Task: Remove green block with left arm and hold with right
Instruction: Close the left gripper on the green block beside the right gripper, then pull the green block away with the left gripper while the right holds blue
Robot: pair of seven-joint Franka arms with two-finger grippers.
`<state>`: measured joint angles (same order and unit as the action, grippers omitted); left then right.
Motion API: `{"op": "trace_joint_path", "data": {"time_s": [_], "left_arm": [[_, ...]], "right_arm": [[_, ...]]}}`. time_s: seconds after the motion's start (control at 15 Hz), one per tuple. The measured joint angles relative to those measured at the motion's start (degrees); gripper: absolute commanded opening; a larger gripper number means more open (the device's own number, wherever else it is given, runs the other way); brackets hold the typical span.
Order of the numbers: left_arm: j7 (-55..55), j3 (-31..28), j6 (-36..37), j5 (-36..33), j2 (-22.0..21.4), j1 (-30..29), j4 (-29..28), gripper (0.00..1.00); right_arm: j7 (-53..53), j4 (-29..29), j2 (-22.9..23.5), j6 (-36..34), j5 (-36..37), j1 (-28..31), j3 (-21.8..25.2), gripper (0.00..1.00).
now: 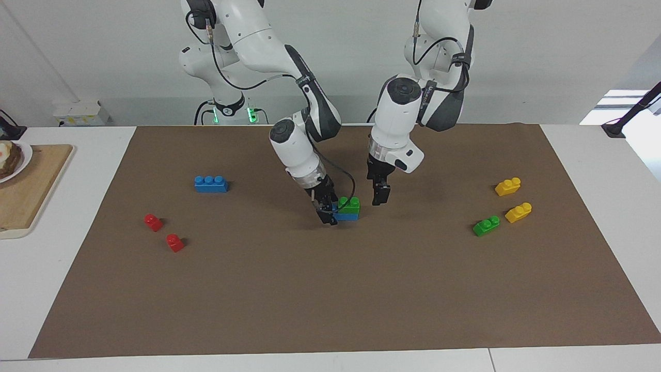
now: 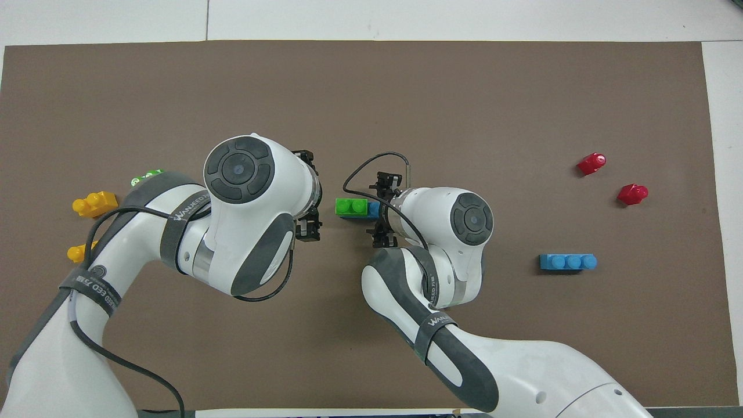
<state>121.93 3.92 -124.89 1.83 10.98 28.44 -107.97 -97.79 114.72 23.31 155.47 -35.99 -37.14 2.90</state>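
While both end effectors gape empty, brown mat (image 1: 330, 289) on white table (image 1: 67, 268), pale wall.

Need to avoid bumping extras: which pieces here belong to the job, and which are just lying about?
In the job:
- green block stacked on blue brick
- right claw
- left claw

Lying about:
- loose green brick
- yellow bricks
- red pieces
- spare blue brick
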Motion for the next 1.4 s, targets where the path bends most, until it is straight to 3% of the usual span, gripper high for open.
{"op": "trace_joint_path", "data": {"time_s": [0.27,0.47,0.73,0.87,1.0,1.4], "left_arm": [[3.61,-0.01,-1.33,0.00,3.24,1.81,0.62,1.00],[5.97,-0.02,-1.51,0.00,6.32,3.26,2.51,1.00],[7.79,-0.26,-1.55,0.00,7.07,3.35,3.29,1.00],[7.92,-0.27,-1.69,0.00,7.20,3.40,3.29,1.00],[7.96,-0.21,-1.82,0.00,7.49,3.77,3.28,1.00],[9.25,-0.18,-3.18,0.00,8.12,5.32,3.25,1.00]], "right_arm": [[0.00,-0.01,0.28,0.00,-0.01,0.08,0.22,0.83],[0.00,-0.01,0.62,0.00,-0.01,0.19,0.42,0.62],[-0.02,-0.11,0.65,0.00,-0.05,0.27,0.44,0.50],[-0.03,-0.15,0.65,0.00,-0.05,0.27,0.43,0.32],[-0.04,-0.25,0.57,0.00,-0.09,0.26,0.40,0.03],[-0.06,-0.27,0.67,0.18,-0.49,0.26,0.43,0.00]]}}
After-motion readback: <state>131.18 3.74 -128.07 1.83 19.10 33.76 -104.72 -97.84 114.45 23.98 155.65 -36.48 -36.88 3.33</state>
